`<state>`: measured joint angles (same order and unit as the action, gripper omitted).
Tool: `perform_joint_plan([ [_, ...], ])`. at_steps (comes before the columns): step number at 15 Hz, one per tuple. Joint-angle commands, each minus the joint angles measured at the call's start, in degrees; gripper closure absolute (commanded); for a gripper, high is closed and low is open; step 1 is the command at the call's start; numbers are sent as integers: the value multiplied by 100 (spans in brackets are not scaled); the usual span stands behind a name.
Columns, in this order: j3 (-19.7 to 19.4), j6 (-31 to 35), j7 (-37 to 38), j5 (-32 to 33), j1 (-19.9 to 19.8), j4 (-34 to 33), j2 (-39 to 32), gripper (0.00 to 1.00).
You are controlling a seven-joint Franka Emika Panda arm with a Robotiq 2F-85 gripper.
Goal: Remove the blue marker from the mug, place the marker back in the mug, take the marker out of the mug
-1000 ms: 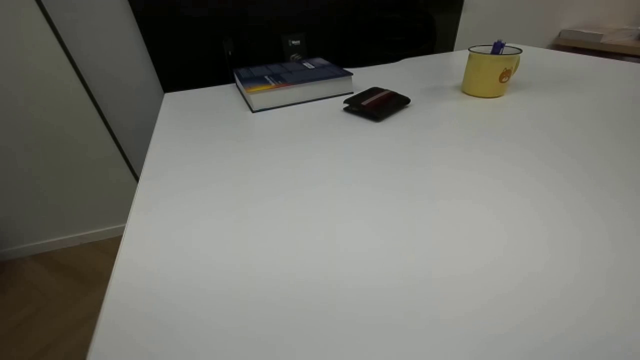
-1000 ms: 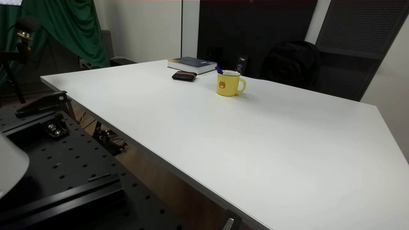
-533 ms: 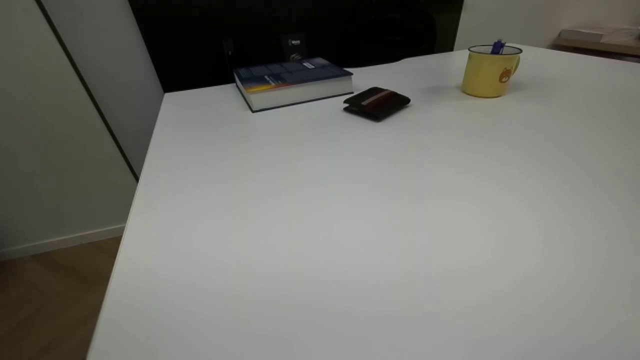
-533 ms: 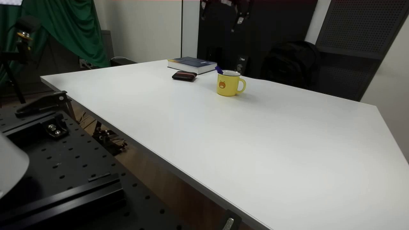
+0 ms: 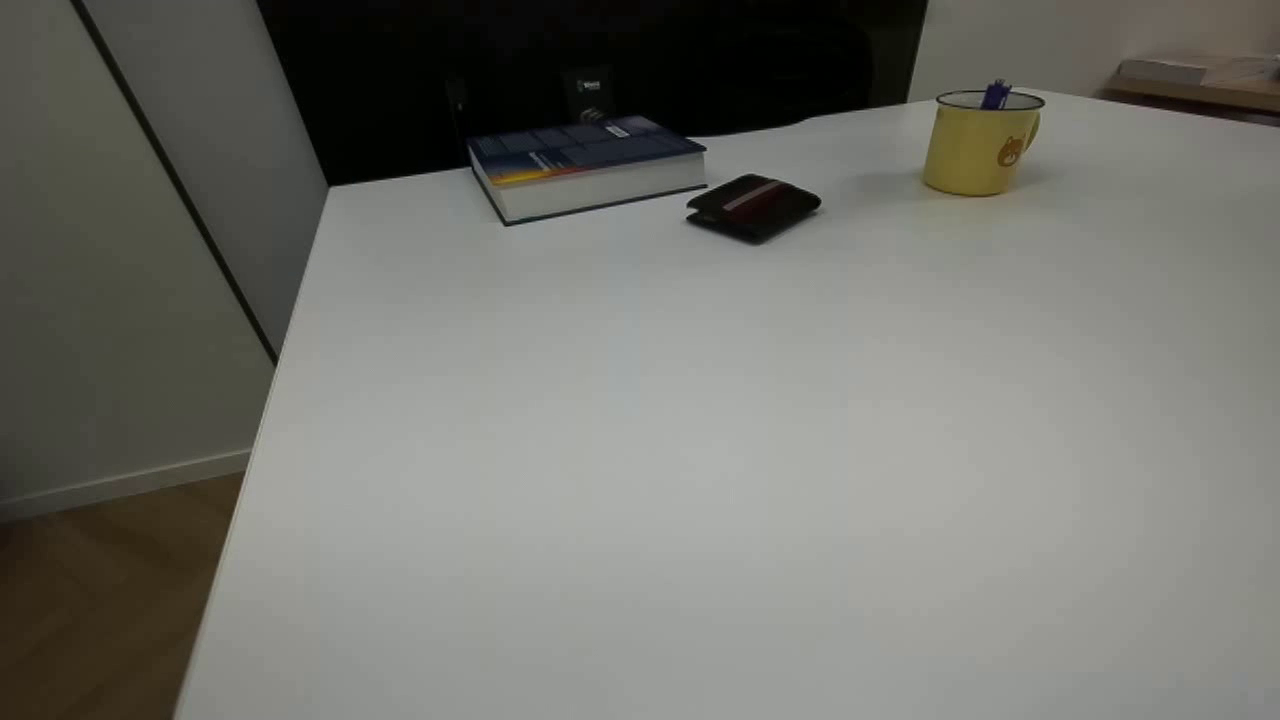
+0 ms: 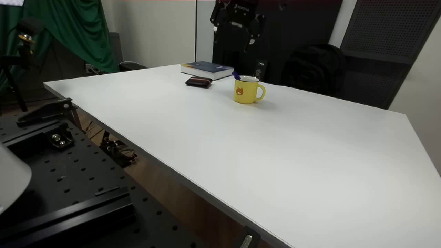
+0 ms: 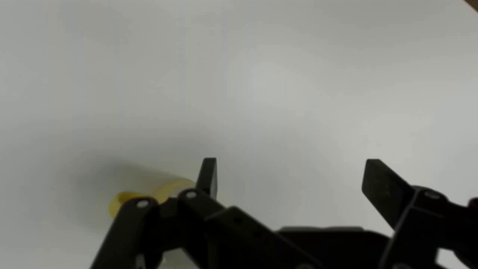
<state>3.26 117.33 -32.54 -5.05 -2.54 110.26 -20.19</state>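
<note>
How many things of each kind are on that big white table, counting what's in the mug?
Yellow mug: 1
Blue marker, tilted in the mug: 1
Book: 1
Dark wallet: 1
Total: 4

The black claw [image 7: 289, 170] bears pale round screws [image 7: 191, 194] and white ROBOTIQ lettering [image 6: 242, 7]
</note>
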Motion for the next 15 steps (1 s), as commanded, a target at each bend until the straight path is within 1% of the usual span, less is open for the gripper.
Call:
perform_joint_plan([
  [1,80,538,-41,265,56,308,-17,0],
  [9,72,1989,222,1766,475,1120,51,0],
  [13,-72,2635,563,2749,686,1355,15,0],
  [15,-228,2769,951,3363,836,1362,-27,0],
])
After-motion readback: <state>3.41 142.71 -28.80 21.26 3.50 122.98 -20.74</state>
